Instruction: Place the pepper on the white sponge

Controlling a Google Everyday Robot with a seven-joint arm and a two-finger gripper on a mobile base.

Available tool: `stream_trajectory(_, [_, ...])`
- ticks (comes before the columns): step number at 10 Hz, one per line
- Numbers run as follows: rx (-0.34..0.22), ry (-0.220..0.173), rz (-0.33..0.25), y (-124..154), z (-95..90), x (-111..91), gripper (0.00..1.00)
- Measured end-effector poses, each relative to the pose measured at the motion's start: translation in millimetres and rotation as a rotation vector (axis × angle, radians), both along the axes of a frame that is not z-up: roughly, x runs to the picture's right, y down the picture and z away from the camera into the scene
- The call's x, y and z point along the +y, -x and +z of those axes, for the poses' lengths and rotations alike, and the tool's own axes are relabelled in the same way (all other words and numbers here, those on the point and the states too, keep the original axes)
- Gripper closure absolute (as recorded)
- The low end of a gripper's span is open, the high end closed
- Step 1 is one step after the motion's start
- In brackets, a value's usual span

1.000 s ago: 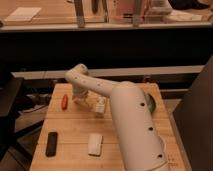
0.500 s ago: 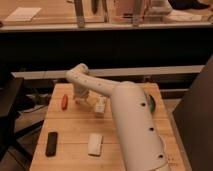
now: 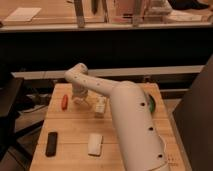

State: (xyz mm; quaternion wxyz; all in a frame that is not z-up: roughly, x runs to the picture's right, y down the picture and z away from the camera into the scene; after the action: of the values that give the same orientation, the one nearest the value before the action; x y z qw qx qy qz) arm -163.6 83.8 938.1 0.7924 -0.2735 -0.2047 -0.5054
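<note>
On the wooden table (image 3: 70, 126) the pepper (image 3: 64, 101) lies lengthwise front-to-back, beside the spread, empty hand (image 3: 80, 100)

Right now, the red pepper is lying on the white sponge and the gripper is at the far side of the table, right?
Not quite. The camera view shows the pepper lying on the bare table, well away from the white sponge near the front edge. The gripper is indeed at the far side of the table, just beside the pepper.
</note>
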Motion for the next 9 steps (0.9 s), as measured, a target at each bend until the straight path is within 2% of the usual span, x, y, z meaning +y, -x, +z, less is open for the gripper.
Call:
stream_trajectory(2, [-0.063,-0.01,-0.054,24,0.4,-9,0.2])
stream_trajectory(3, [-0.078,-0.01,-0.07,30,0.9,-11,0.2])
stream_trajectory(6, [-0.192,-0.01,-0.189,77,2.5,-16,0.2])
stream_trajectory(8, [-0.279,0.001,-0.298,104,9.0,-11,0.2])
stream_trajectory(9, [-0.294,0.013,-0.327,108,16.8,-6,0.2])
